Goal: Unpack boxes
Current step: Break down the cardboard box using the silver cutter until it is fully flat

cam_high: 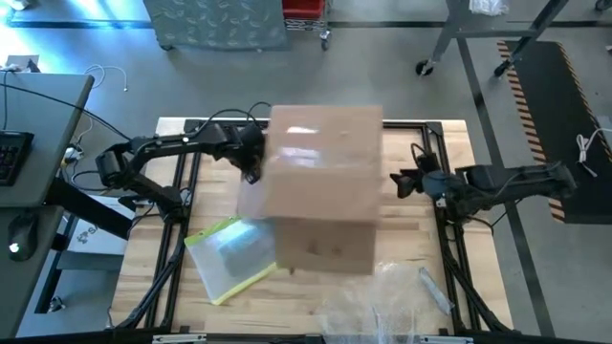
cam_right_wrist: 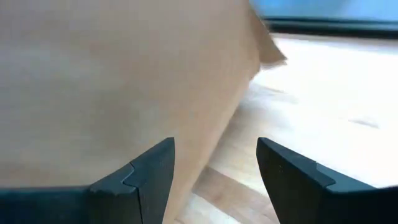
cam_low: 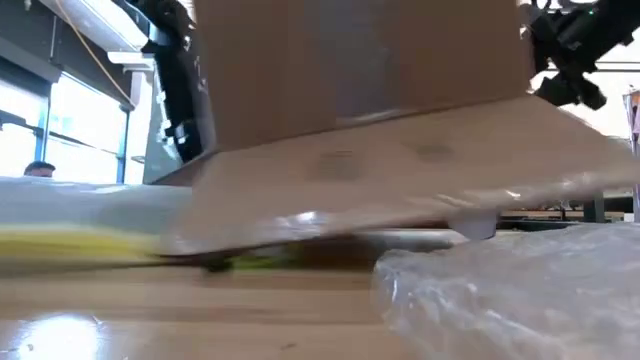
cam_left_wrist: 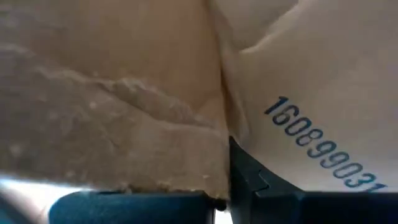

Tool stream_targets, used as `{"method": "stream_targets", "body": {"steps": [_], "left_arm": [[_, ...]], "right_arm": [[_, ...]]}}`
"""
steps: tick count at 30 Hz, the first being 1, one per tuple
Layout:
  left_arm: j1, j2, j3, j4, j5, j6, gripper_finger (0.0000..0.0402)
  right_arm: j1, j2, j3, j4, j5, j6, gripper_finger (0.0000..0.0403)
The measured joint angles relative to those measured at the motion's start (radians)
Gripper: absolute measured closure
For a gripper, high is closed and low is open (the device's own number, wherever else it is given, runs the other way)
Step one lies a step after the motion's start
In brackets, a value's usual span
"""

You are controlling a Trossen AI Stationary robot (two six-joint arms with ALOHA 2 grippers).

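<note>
High view: overhead, straight down on the table. Low view: tabletop height, level, close. Wrist views: pressed near the carton, seen in all four.

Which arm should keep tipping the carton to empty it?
Left, probably. Its claw is shut on a flap of the carton, already lifted off the table. The right claw stands open beside it, gripping nothing.

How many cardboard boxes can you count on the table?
1. The cardboard box stands at the middle of the table, tipped up, between the two arms. Anything behind it may be hidden.
</note>
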Motion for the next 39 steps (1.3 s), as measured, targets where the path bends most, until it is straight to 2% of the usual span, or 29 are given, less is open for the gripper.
{"method": "stream_targets", "body": {"steps": [3, 7, 11, 14, 16, 19, 25, 29, 32, 34, 39], "left_arm": [[0.000, 0.000, -0.007, -0.009, -0.063, 0.006, 0.0401], [0.001, -0.011, -0.001, -0.013, -0.131, 0.018, 0.0394], [0.014, -0.039, 0.051, -0.049, -0.167, 0.036, 0.0353], [0.027, -0.063, 0.112, -0.104, -0.252, 0.051, 0.0314], [0.031, -0.091, 0.170, -0.130, -0.298, 0.066, 0.0292], [0.025, -0.128, 0.273, -0.156, -0.304, 0.074, 0.0274], [-0.007, -0.196, 0.463, -0.123, -0.218, 0.059, 0.0275], [-0.039, -0.216, 0.485, -0.019, 0.021, 0.015, 0.0283], [-0.067, -0.189, 0.486, 0.016, 0.168, -0.004, 0.0293], [-0.089, -0.152, 0.486, -0.012, 0.205, -0.009, 0.0302], [-0.145, -0.027, 0.484, -0.141, 0.209, -0.012, 0.0322]], "right_arm": [[-0.046, 0.027, 0.056, -0.021, -0.036, -0.052, 0.0190], [-0.101, 0.077, 0.060, -0.042, -0.111, -0.068, 0.0190], [-0.139, 0.154, 0.060, -0.098, -0.149, -0.064, 0.0190], [-0.162, 0.211, 0.060, -0.113, -0.175, -0.079, 0.0190], [-0.172, 0.248, 0.060, -0.118, -0.205, -0.117, 0.0190], [-0.175, 0.296, 0.059, -0.118, -0.220, -0.201, 0.0190], [-0.176, 0.350, 0.059, -0.119, -0.219, -0.262, 0.0190], [-0.159, 0.357, 0.027, -0.041, -0.222, -0.391, 0.0190], [-0.130, 0.348, -0.030, 0.088, -0.296, -0.582, 0.0190], [-0.115, 0.336, -0.049, 0.137, -0.321, -0.623, 0.0190], [-0.057, 0.275, -0.016, 0.144, -0.301, -0.592, 0.0190]]}}
